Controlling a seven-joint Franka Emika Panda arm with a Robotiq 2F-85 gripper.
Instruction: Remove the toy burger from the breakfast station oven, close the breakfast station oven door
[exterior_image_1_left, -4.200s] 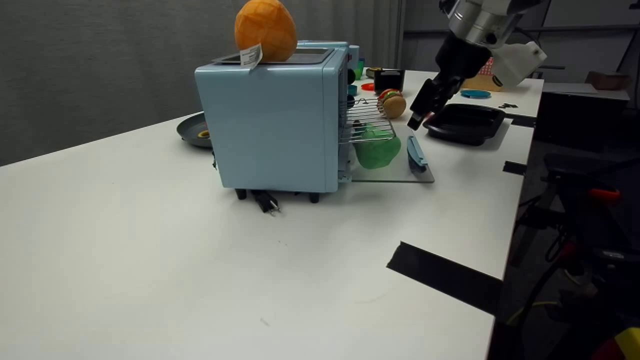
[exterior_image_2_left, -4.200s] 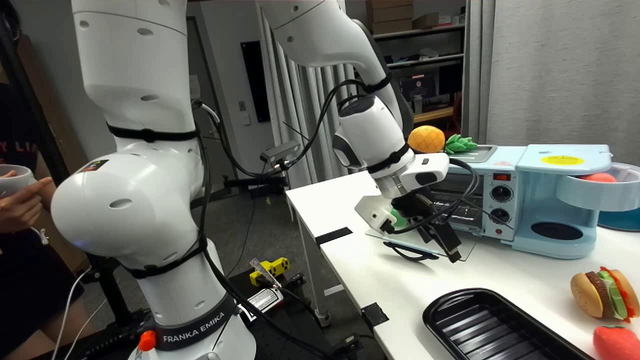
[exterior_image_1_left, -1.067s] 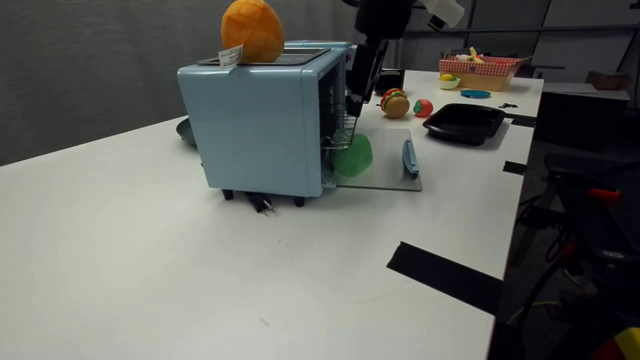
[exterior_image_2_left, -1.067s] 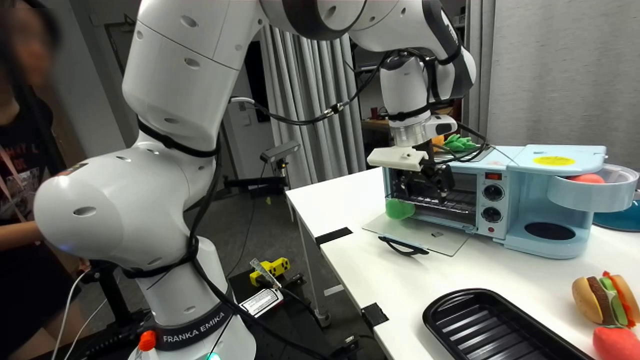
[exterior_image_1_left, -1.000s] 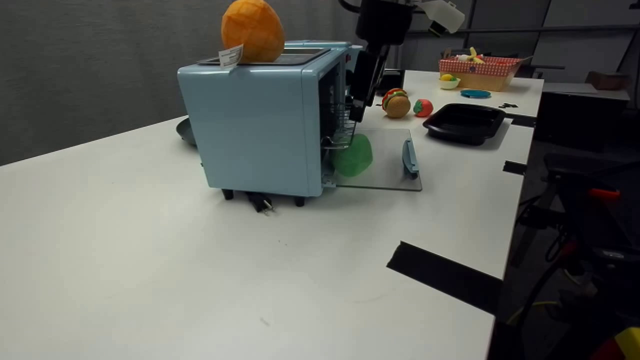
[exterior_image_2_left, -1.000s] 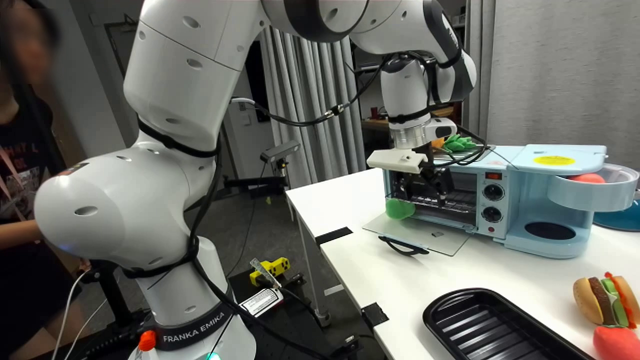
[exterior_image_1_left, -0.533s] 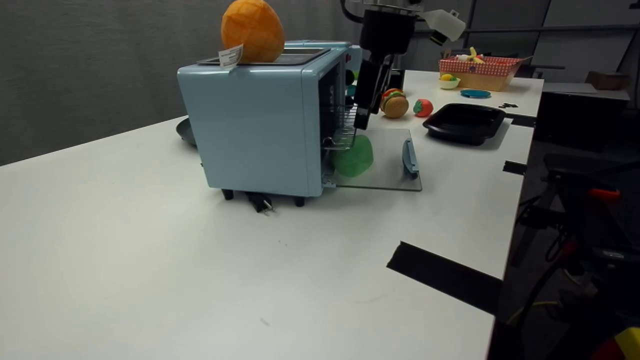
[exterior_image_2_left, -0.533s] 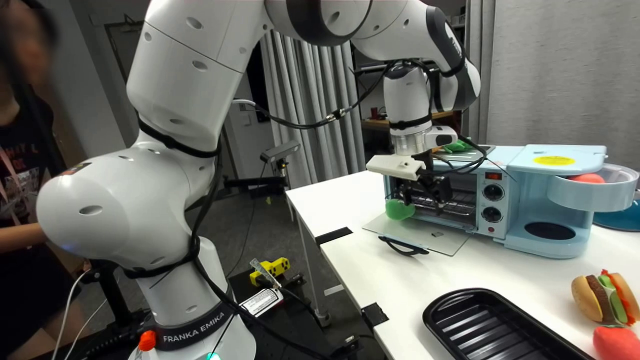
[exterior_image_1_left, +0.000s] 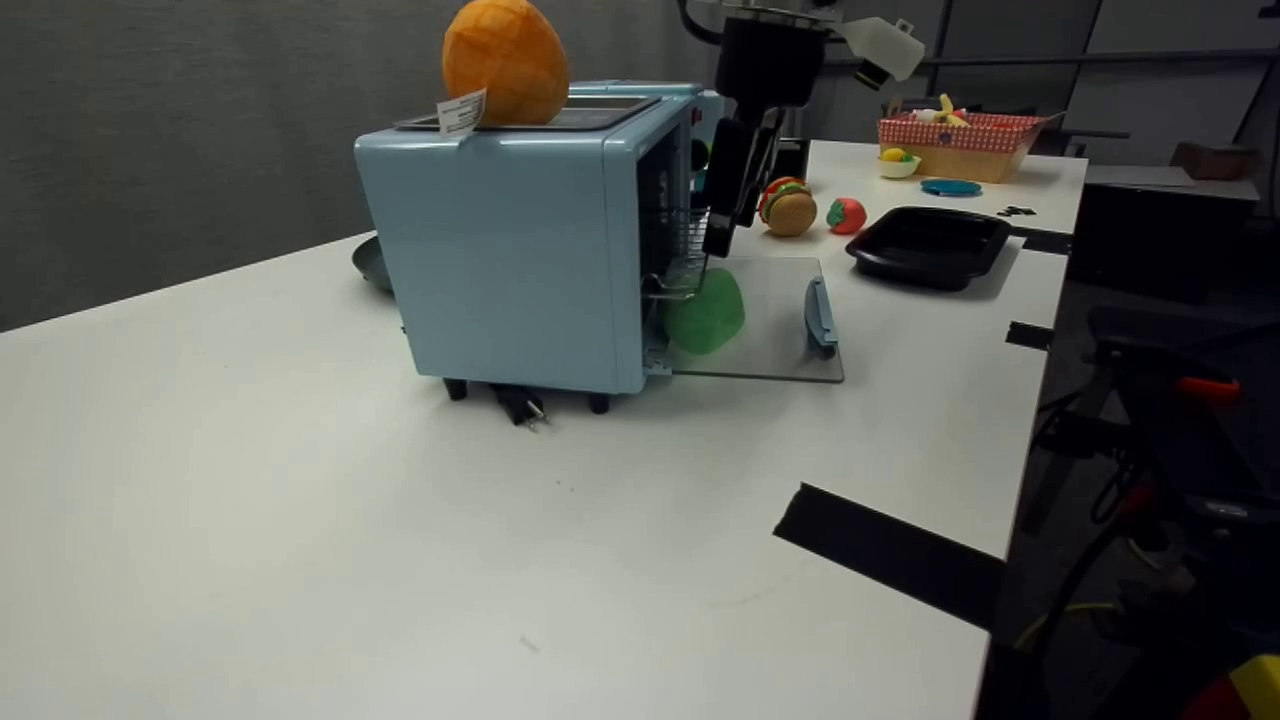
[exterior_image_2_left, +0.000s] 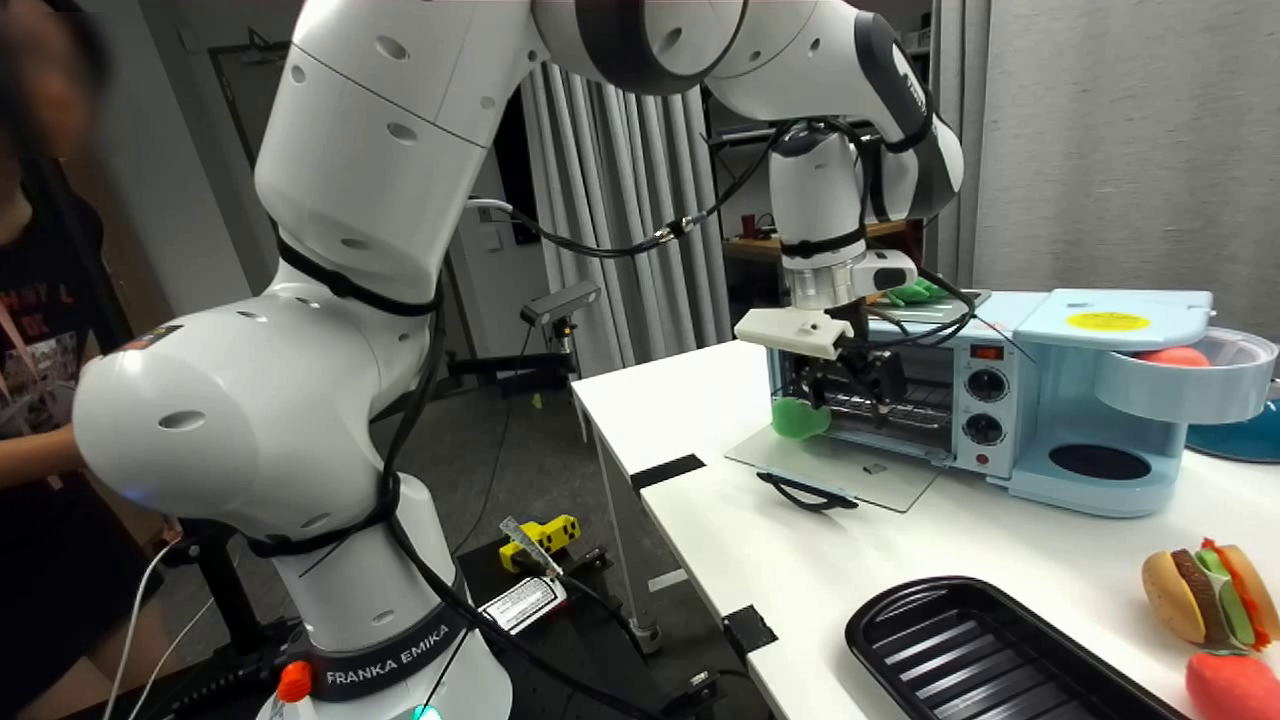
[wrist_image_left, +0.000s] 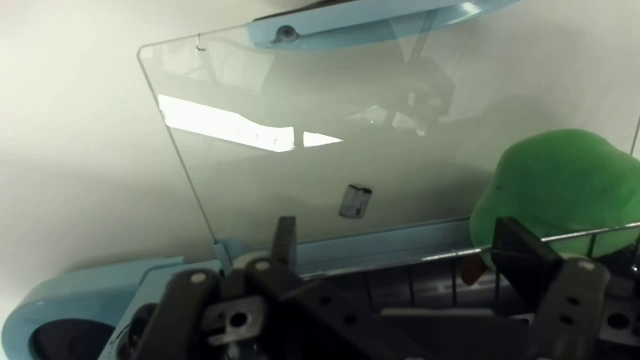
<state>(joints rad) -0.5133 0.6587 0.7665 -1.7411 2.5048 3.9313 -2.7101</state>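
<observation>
- Gripper (wrist_image_left: 396, 220) is spread, fingers (wrist_image_left: 285, 237) apart
- Oven door (exterior_image_1_left: 780, 312) is lowered
- Toy burger (exterior_image_1_left: 788, 209) is seen, in an exterior view, at three o'clock from the oven (exterior_image_1_left: 500, 260)

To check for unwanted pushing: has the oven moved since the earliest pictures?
Yes: the oven shifted leftward in an exterior view, judged by the black tape.

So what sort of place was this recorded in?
Most likely a robotics lab: there's a Franka arm, a white table marked with black tape, and a toy burger lying on it.
</observation>
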